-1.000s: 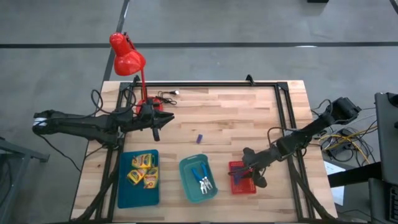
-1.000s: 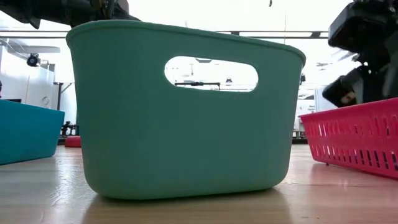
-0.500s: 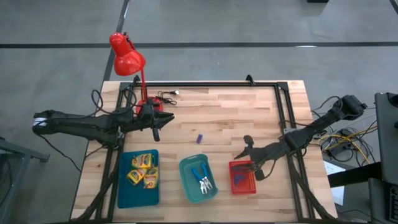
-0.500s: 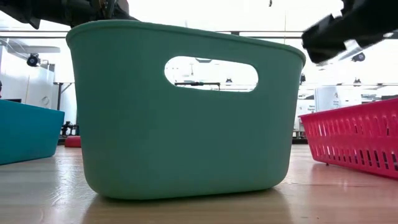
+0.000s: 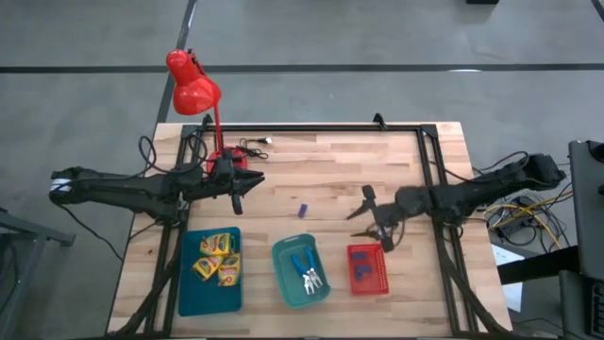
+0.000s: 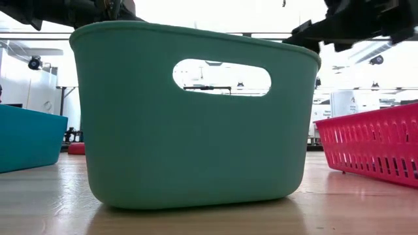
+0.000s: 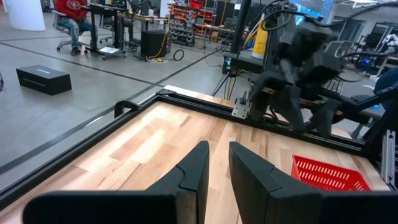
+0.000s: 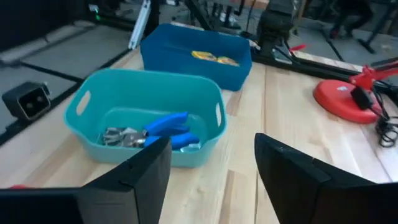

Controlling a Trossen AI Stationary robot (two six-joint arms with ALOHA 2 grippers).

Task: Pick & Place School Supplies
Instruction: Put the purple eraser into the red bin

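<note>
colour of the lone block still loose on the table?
Purple. The small block lies alone on the bare wood between the two arms; the high view shows it best.

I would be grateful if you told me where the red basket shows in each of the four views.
High view: red basket, front right of the table.
Low view: right edge.
Left wrist view: lower right, below the other arm.
Right wrist view: just a sliver at the lower left edge.
Shared landmark: the teal bin beside it.

bare table (image 5: 330, 170) mid-top; lamp (image 5: 193, 90) and three trays (image 5: 302, 271) crowd edges.
</note>
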